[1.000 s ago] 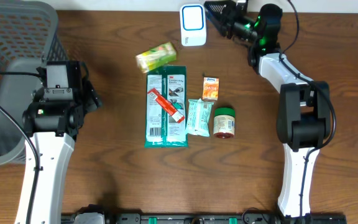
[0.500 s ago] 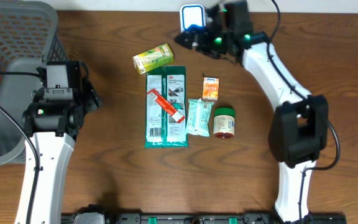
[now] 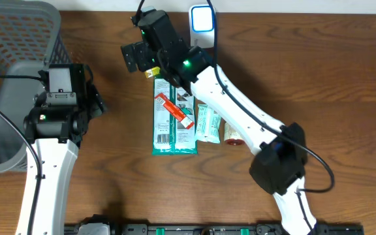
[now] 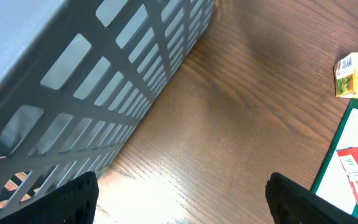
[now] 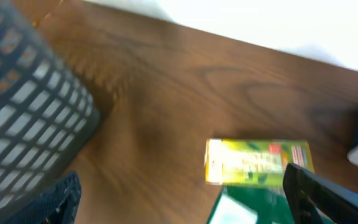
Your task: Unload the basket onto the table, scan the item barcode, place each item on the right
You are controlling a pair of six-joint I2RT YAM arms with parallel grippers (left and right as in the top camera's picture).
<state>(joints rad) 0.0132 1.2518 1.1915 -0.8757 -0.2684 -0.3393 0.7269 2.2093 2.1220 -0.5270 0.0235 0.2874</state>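
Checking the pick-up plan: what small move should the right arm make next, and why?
Probably ease the open right pincer over the yellow box and down around it: in its wrist view the box lies ahead, right of centre, and nothing is held yet.

White arms [image 3: 240, 108], blk joints [image 3: 276, 164], cables [image 3: 5, 76], prob green LEDs [image 3: 187, 64]

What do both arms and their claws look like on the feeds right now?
Both have white tubular links and black joint housings. The left arm carries a green light and a thin black cable beside it; the right arm has a green light and a black cable looping near its lower joint. The left claw and right claw have black fingers.
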